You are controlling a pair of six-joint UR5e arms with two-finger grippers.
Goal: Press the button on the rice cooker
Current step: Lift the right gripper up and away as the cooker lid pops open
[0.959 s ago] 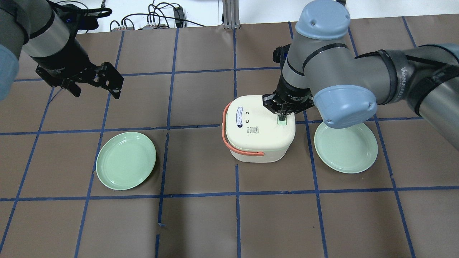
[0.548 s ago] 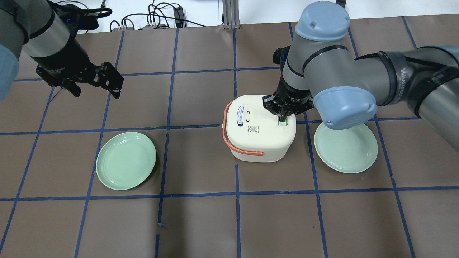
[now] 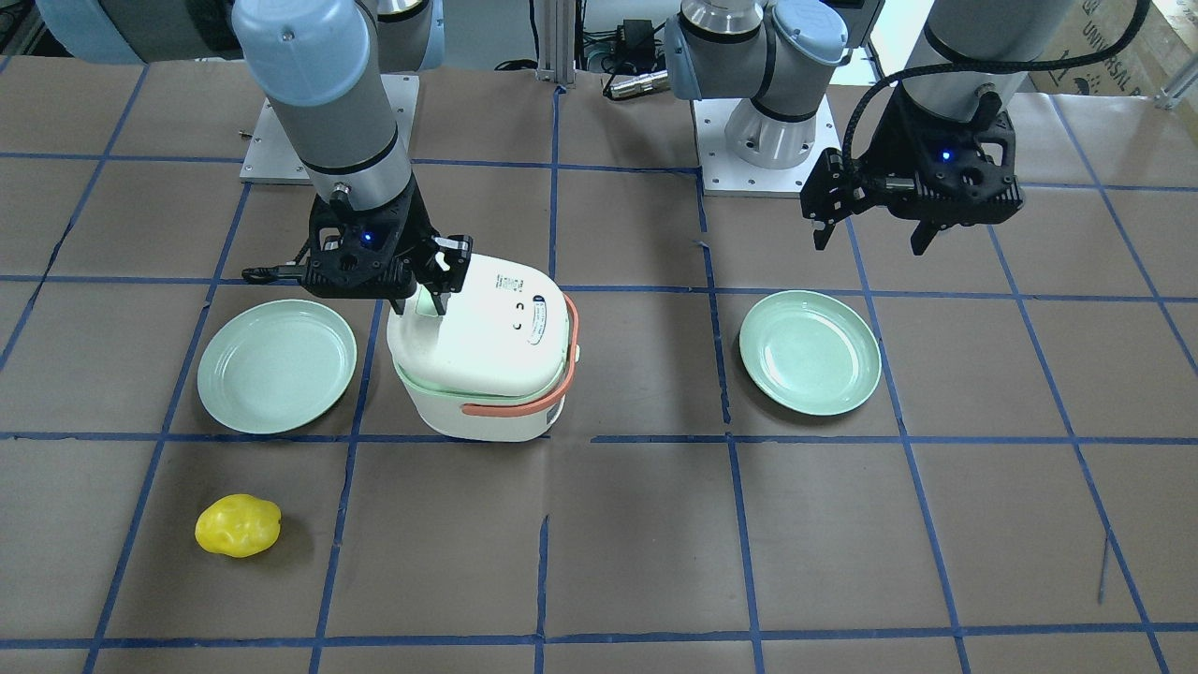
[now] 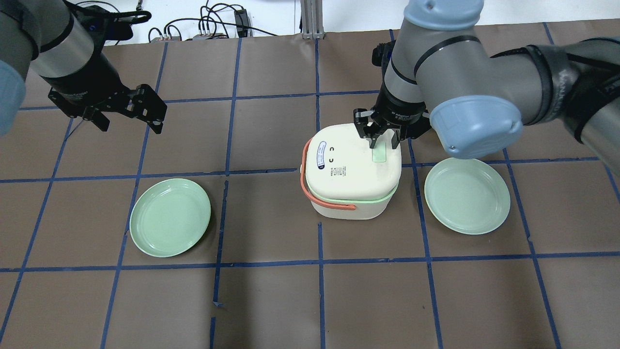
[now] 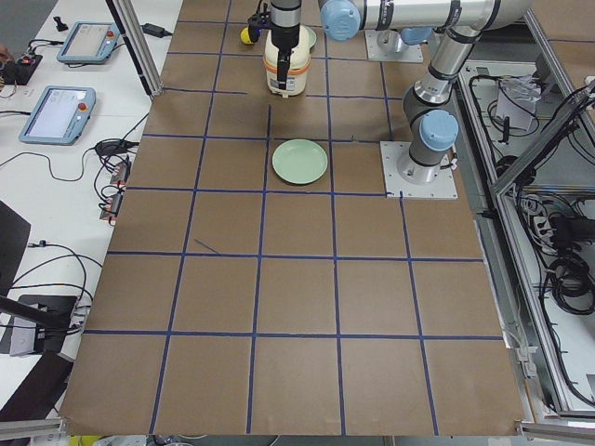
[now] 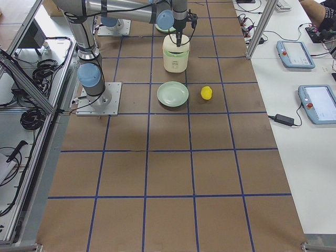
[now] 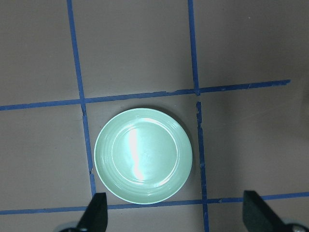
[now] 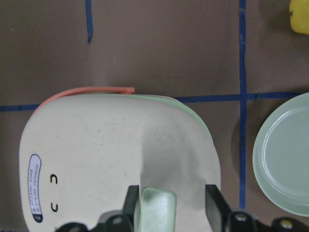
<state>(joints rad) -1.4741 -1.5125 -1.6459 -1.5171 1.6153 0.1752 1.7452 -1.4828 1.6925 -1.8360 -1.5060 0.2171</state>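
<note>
The cream rice cooker (image 4: pixel 346 169) with an orange handle (image 4: pixel 305 177) stands mid-table; it also shows in the front view (image 3: pixel 482 356). Its pale green button (image 4: pixel 379 154) sits on the lid's right side. The lid stands slightly raised, and a green rim (image 4: pixel 390 194) shows beneath it. My right gripper (image 4: pixel 384 140) hovers just above the button's rear edge, open. In the right wrist view its fingers (image 8: pixel 130 203) straddle the button (image 8: pixel 157 210) without gripping it. My left gripper (image 4: pixel 128 118) is open and empty, high at the far left.
One green plate (image 4: pixel 170 216) lies left of the cooker and another green plate (image 4: pixel 467 195) lies just right of it. The left wrist view looks down on the left plate (image 7: pixel 143 154). A yellow lumpy object (image 3: pixel 238 525) lies on the operators' side beyond the right plate.
My right gripper has lifted off the button and drawn back, and its fingers have parted. The cooker's lid has popped up, showing a green rim. The left arm has not moved.
</note>
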